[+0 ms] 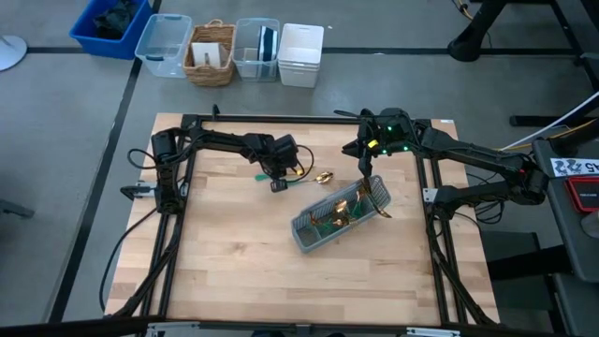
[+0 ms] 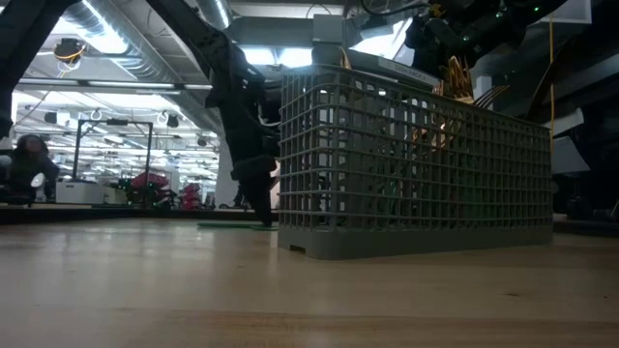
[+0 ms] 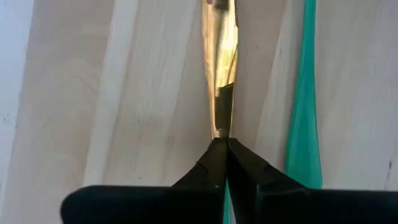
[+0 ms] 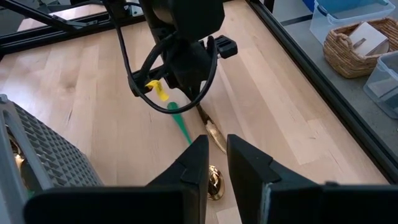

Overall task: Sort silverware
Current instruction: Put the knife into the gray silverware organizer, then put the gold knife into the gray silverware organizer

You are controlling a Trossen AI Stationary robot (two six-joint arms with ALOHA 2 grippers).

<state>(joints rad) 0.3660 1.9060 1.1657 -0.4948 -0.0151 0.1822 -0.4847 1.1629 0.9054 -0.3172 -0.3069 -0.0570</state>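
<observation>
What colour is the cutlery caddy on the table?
Grey. The caddy shows best in the low view.

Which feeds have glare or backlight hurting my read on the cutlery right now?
Left wrist view: strong glare along the gold blade, pinched in the left claw. Low view: the caddy sits backlit and dark against bright room lights. High view: even light.

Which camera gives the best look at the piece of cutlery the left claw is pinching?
The left wrist view: the left claw is shut on the gold piece, filling the frame. The high view shows it tiny under the arm, the right wrist view half hidden, and the low view not at all.
</observation>
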